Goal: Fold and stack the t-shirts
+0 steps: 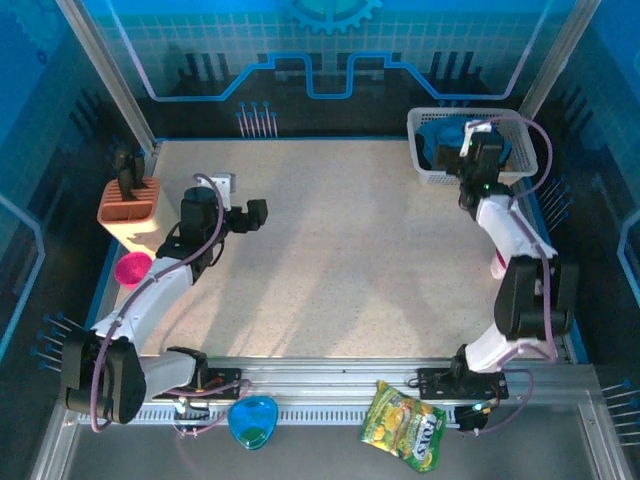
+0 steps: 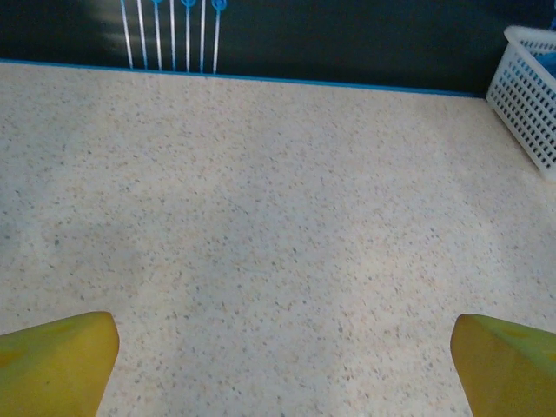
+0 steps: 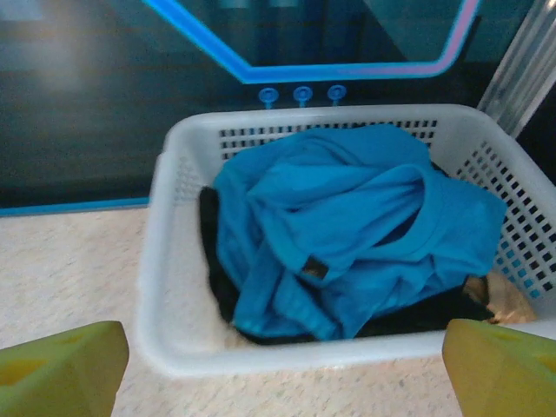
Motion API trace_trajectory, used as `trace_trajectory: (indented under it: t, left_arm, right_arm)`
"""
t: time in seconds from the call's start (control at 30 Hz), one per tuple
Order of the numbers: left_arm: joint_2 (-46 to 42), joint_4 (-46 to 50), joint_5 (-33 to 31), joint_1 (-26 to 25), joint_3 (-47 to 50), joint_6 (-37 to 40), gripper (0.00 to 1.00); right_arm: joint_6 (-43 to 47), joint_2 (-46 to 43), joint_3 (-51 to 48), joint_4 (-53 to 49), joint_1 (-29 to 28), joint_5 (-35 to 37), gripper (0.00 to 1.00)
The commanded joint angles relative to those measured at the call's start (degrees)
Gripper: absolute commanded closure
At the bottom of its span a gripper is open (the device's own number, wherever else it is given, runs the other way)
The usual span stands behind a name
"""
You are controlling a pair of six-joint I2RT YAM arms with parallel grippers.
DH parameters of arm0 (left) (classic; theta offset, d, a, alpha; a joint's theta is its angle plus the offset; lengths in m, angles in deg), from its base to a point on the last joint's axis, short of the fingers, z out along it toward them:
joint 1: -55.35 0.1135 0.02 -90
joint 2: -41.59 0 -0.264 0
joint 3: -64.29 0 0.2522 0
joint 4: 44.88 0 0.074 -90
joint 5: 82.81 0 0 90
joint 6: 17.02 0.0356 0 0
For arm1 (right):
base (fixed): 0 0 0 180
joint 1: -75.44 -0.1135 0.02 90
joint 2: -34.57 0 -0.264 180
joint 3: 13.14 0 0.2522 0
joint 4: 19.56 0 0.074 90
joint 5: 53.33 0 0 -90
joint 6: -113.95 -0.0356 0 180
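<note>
My right gripper (image 3: 280, 378) hangs at the near rim of the white plastic mesh basket (image 3: 165, 287), fingers spread wide, holding nothing. Inside the basket, the crumpled teal-blue t-shirt (image 3: 347, 234) lies on the black t-shirt (image 3: 217, 287). My left gripper (image 2: 278, 365), equally wide and empty, hovers over the speckled beige table (image 2: 261, 217).

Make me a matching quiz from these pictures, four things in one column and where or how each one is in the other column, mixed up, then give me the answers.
Column one:
1. blue t-shirt
2. black t-shirt
3. left gripper
4. snack bag

Column two:
A. open above bare tabletop
B. bunched on top inside the white basket
C. lying on the metal ledge in front of the arm bases
D. mostly buried under another shirt

Pairs: 1-B, 2-D, 3-A, 4-C
</note>
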Motion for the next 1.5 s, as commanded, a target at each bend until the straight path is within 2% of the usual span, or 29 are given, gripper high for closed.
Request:
trace_trajectory:
  t: [0.0,0.1,0.33,0.5,0.6,0.7,0.83,0.93,1.07,1.1,1.33,1.47]
  left_arm:
    - [-2.2,3.3,1.7,-1.0,-0.8,-0.1,0.01]
    - [-3.2,4.1,1.3,-1.5,-0.2,0.5,0.01]
    - [-4.0,4.9,0.4,-2.0,0.3,0.2,0.01]
    - [-3.4,5.5,0.2,-2.3,0.3,0.2,0.01]
    - [-2.9,6.1,-0.1,-2.3,0.0,0.3,0.01]
    - [-2.9,7.1,-0.9,-2.5,-0.4,0.5,0.01]
    - [-3.7,8.8,-1.2,-2.6,-0.9,1.0,0.01]
    - [-4.7,11.8,-2.0,-2.9,-2.8,0.0,0.01]
    - [-5.8,16.4,-5.4,-3.6,-6.7,-1.7,0.01]
    - [-6.0,17.4,-6.0,-3.7,-7.5,-2.2,0.01]
    - [-5.2,22.1,-10.3,-6.5,-11.8,-3.0,0.01]
    - [-4.4,23.8,-11.3,-8.4,-13.0,-3.2,0.01]
  right_arm:
    - [0.6,9.0,9.0,-9.7,1.9,0.5,0.06]
    - [1.3,16.5,17.9,-13.0,3.1,1.7,0.0]
    - [-1.9,30.5,35.4,-21.0,6.7,-2.1,0.0]
    - [-2.3,38.3,45.7,-26.8,6.9,-3.7,0.02]
    - [-2.8,43.6,51.0,-29.9,7.0,-4.8,0.09]
    - [-3.5,44.9,53.5,-31.2,7.1,-6.4,0.29]
    - [-5.5,39.4,48.4,-25.8,7.2,-8.1,0.62]
    - [-6.6,33.2,44.2,-22.1,7.2,-9.4,0.8]
    - [-7.0,24.7,38.5,-18.5,6.7,-10.6,0.97]
    - [-6.9,22.2,36.6,-17.4,6.4,-10.9,1.0]
    - [-6.8,5.8,23.5,-10.3,4.1,-15.3,1.0]
    - [-6.5,-2.1,18.5,-8.7,1.9,-20.4,1.0]
